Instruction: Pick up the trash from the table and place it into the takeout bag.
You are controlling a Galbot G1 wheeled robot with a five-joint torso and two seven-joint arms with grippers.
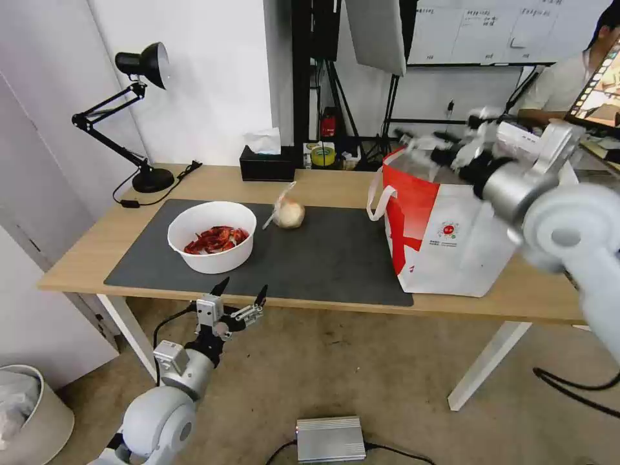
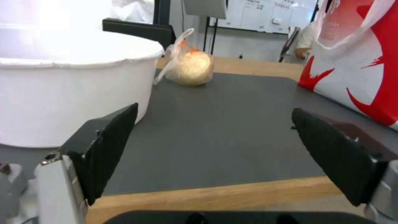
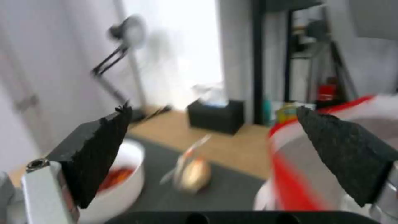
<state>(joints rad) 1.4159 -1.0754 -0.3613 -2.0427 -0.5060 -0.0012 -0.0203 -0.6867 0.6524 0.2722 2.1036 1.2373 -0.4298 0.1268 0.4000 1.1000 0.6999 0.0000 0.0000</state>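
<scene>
the right gripper [image 1: 423, 143] sits in the upper right of the head view, above the open top of the takeout bag [image 1: 452, 239], with its arm reaching in from the right edge. its fingers are spread apart and carry nothing; the right wrist view confirms a wide gap between the two black pads. this position over the bag mouth is consistent with a drop-off point.

the left gripper [image 1: 240, 294] waits at lower centre of the head view, just off the near edge of the table [image 1: 84, 258]. its fingers are released and empty, and they point toward the bowl of crayfish shells [image 1: 212, 236]. judged from this, it is staged for the next pickup.

remaining trash on the dark mat [image 1: 323, 258]:
- the bowl, left of centre, standing upright.
- the clear bag around a beige ball [image 1: 288, 212], at centre, well apart from the bowl.

the takeout bag stands upright at the right end of the mat, its strap handle [image 1: 376, 197] hanging on the side toward the ball.

surroundings: a black tissue box [image 1: 267, 165] at the far table edge and a desk lamp [image 1: 139, 116] at upper left. neither obstructs a path from the bowl or the ball to the bag. the bowl's high wall lies directly ahead of the left gripper's near finger.
</scene>
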